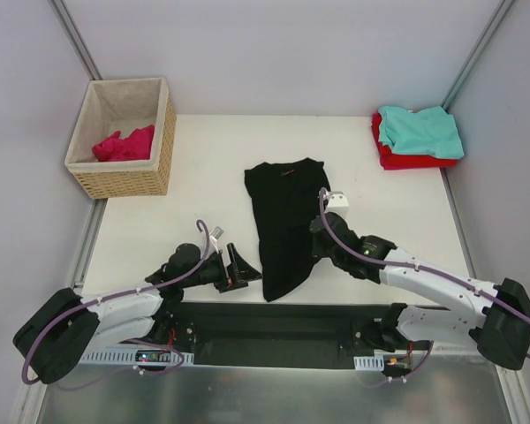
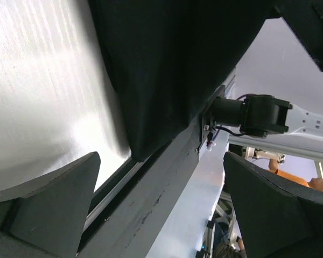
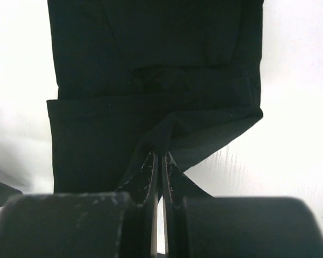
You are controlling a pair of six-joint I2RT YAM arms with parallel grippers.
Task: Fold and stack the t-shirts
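A black t-shirt (image 1: 283, 221), folded into a long strip, lies in the middle of the table with its collar at the far end. My right gripper (image 1: 316, 237) is shut on a pinch of its right edge, and the right wrist view shows the cloth (image 3: 151, 70) pulled up between the closed tips (image 3: 161, 158). My left gripper (image 1: 246, 269) stands open just left of the shirt's near corner. In the left wrist view nothing is between its fingers (image 2: 59, 204), and the black cloth (image 2: 167, 70) lies beyond them. A teal t-shirt (image 1: 420, 131) rests folded on a red one (image 1: 406, 161) at the back right. A pink one (image 1: 124, 144) lies crumpled in the basket.
The wicker basket (image 1: 159, 168) with beige lining stands at the back left corner of the white table (image 1: 203, 168). A black rail (image 1: 274, 318) with the arm bases runs along the near edge. Grey walls close the back and sides.
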